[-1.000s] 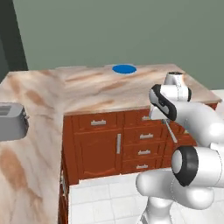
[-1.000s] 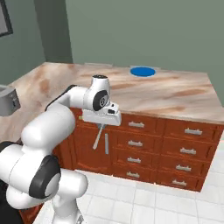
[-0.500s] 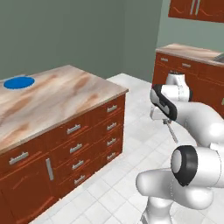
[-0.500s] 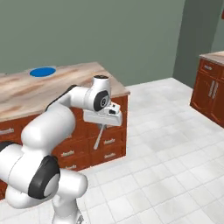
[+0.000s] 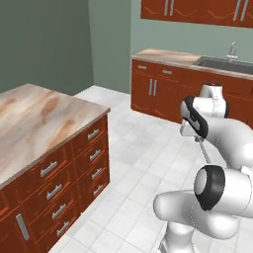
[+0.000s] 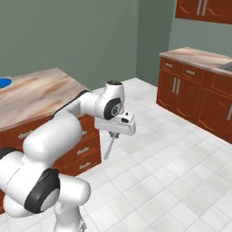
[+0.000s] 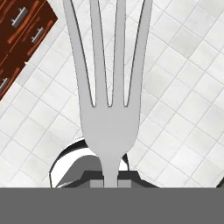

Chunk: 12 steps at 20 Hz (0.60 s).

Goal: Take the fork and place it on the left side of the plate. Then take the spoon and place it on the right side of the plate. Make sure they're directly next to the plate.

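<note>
Pincer [image 6: 115,134] clamps the fork [image 7: 108,87], seemingly hanging above floor tiles [image 7: 183,87].

We see the fork [image 7: 108,100] as smooth, matt silver-grey metal, evenly toned along its tines at the top of the hand view. The desk [image 5: 34,118] at the left of the left base view carries a polished marble-like top veined in beige and tan, over glossy reddish-brown wood drawers [image 5: 74,168] with brushed metal bar handles. The plate [image 6: 3,83], at the left edge of the right base view, looks plain, flat bright blue. The floor [image 6: 181,172] is pale glazed tile with thin grey grout lines. The arm's shell [image 6: 59,131] reads as glossy white plastic.
</note>
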### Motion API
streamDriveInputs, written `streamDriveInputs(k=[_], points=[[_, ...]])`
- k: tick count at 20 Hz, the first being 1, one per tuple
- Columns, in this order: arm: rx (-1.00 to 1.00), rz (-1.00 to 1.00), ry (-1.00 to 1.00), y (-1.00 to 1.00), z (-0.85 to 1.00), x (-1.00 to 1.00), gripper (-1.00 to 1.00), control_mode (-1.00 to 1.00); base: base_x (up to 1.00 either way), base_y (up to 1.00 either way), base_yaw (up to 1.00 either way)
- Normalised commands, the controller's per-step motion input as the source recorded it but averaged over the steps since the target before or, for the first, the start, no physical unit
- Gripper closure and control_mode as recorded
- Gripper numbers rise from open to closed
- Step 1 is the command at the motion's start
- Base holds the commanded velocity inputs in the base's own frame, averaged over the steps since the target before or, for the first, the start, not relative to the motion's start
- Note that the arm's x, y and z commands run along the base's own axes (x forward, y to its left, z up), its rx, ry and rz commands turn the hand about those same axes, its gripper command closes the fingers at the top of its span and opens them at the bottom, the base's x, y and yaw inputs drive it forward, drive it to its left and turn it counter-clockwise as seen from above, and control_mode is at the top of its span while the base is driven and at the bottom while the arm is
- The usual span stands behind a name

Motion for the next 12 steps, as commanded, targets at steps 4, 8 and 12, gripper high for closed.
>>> streamDriveInputs(k=[4,8,12], points=[[0.00,0.00,0.00,0.00,0.00,0.00,1.00,1.00,0.79,-0.02,-0.13],[0.00,0.00,0.00,0.00,0.00,0.00,1.00,1.00,0.81,-0.04,-0.07],[0.00,0.00,0.00,0.00,0.00,0.00,1.00,1.00,0.84,-0.06,-0.02]])
